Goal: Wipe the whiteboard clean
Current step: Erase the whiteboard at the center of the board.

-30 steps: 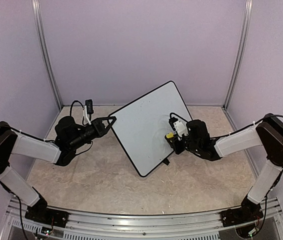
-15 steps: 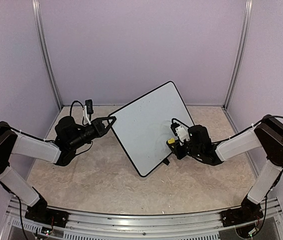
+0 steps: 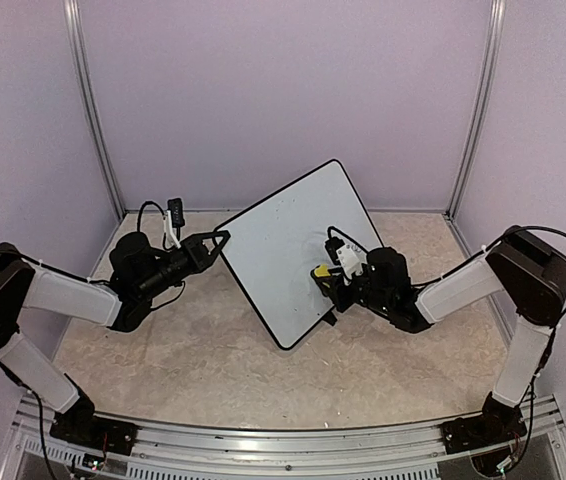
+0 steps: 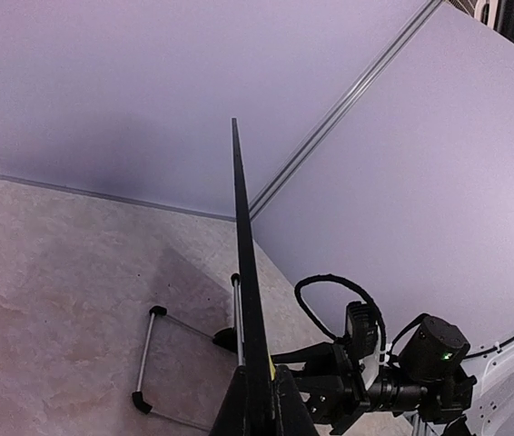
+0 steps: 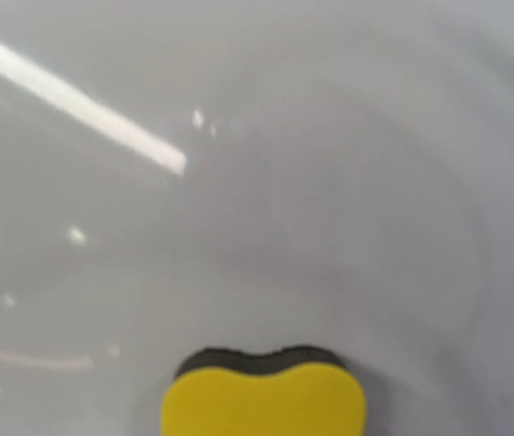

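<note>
From above, the board (image 3: 281, 250) stands tilted on its lower edge mid-counter (image 3: 163, 350), face turned to the right arm. The left hand (image 3: 223, 239) is clamped on its left corner. The right hand (image 3: 325, 277) grips a yellow sponge (image 3: 319, 270) against the face.

The left wrist sees the board edge-on: thin, stiff, probably light and easily tipped, so the rim looks the place to hold. Its wire stand (image 4: 162, 359) props the back.

The right wrist shows the sponge on the glossy, likely slippery face, with faint grey smears. No container shows.
</note>
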### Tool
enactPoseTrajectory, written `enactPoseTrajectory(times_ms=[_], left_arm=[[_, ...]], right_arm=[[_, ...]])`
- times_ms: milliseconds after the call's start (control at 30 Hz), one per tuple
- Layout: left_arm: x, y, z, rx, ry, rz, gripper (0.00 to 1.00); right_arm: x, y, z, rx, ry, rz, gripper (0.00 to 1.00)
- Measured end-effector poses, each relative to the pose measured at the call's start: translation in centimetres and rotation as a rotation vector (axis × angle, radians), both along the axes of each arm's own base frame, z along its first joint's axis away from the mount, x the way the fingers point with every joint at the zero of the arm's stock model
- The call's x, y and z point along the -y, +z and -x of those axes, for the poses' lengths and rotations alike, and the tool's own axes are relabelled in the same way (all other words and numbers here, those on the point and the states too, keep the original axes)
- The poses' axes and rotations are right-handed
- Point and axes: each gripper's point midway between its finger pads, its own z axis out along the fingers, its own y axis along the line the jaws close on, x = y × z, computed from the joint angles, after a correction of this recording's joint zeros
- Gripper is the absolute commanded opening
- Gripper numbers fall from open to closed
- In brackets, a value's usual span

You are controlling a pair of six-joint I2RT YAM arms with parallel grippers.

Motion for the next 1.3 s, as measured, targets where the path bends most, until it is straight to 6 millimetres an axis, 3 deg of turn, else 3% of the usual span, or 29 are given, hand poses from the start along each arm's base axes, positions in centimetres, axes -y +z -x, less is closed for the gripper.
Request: enactPoseTrajectory(times_ms=[233,500,767,1100,1300], left_arm=[[0.0,0.0,0.0,-0.001,0.002,0.000,0.00],[-0.2,-0.1,-0.2,-0.003,0.017,0.000,0.00],[-0.3,-0.1,-0.3,-0.003,0.022,0.000,0.00],[-0.2,0.0,-0.2,0.001,0.016,-0.002,0.00],[-0.1,0.0,-0.1,0.006,0.009,-0.003,0.00]], right_arm=[[-1.5,1.0,-0.2,0.049,0.016,-0.087,0.00],[-3.0,3.6,-2.6,0.136,-0.058,-0.179,0.00],[-3.3,3.8,-2.7,0.157,-0.085,-0.218,0.00],[-7.6,3.8,2.4,0.153,0.021,-0.214,0.00],[-7.4,2.5,3.7,0.117,0.011,-0.193,0.00]])
